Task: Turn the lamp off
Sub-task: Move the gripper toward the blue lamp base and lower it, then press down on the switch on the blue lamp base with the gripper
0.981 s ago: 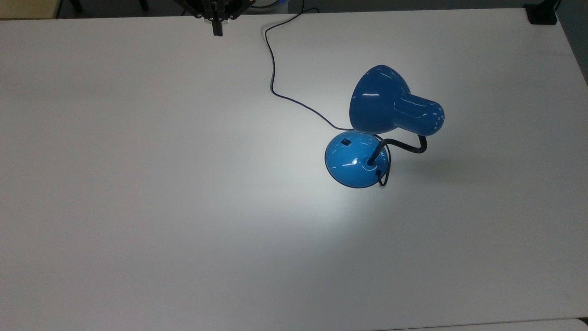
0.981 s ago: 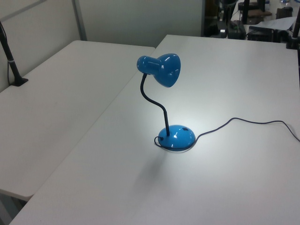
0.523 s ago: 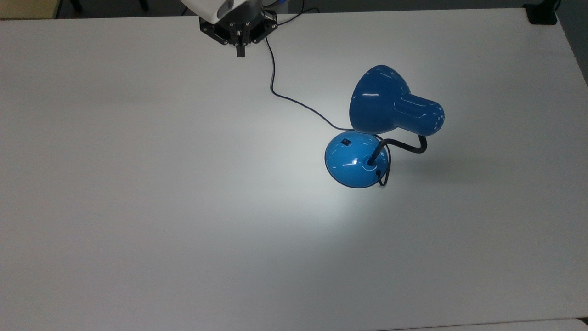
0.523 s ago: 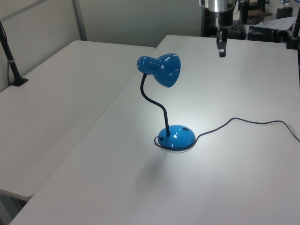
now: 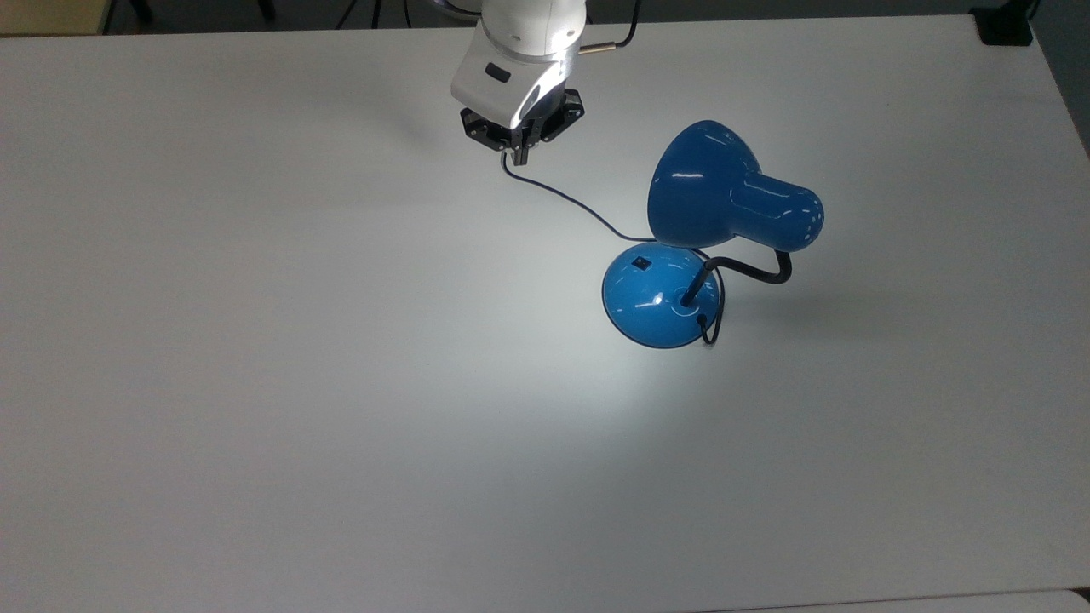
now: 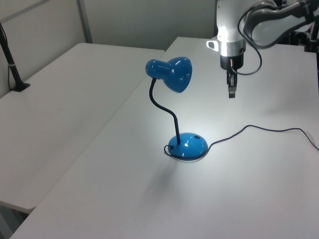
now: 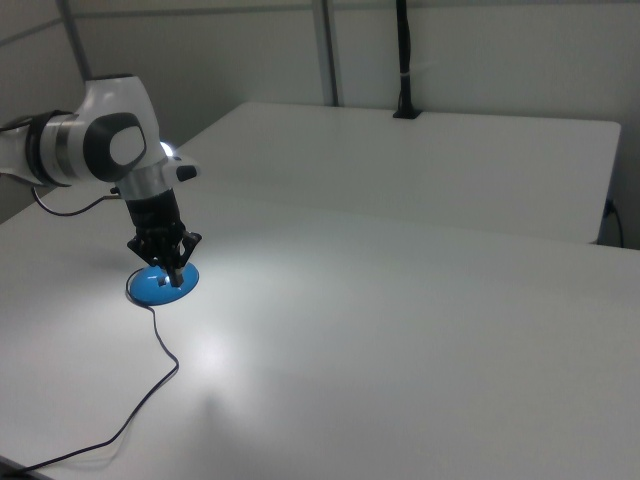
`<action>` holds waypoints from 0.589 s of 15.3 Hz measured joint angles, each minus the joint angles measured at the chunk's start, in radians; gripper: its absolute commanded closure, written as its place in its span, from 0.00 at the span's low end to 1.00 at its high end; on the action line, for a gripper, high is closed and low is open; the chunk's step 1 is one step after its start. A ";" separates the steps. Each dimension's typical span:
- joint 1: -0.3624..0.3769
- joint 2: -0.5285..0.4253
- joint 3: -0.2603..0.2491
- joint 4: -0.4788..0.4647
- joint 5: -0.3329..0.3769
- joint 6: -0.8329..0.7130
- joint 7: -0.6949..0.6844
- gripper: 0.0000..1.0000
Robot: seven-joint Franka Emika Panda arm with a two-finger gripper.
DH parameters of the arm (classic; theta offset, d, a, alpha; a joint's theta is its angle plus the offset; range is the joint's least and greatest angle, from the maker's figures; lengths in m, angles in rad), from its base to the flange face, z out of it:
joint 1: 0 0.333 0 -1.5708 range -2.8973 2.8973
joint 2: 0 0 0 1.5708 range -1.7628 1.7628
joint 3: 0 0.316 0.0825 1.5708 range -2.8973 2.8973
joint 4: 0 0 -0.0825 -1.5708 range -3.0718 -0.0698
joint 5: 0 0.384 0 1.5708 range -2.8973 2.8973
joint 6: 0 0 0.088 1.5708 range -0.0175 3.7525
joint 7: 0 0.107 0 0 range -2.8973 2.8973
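We find the lamp (image 5: 707, 230) right of centre in the top view, its base (image 5: 662, 295) on the white table (image 5: 255, 383) and its shade (image 5: 724, 191) throwing a bright patch (so it is lit). The gripper (image 5: 519, 155) sits at upper centre of that view, up and left of the lamp and well apart from it, over the cord (image 5: 570, 203). In the left view the arm (image 6: 232, 30) hangs straight down at upper right, gripper (image 6: 232, 92) above the table. Its fingers look pressed together, empty.
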 measured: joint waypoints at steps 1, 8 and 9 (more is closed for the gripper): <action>0.008 0.004 0.000 -0.021 0.000 0.047 -0.011 1.00; 0.051 0.113 0.035 -0.058 0.000 0.282 -0.209 1.00; 0.051 0.124 0.040 -0.058 0.000 0.305 -0.223 1.00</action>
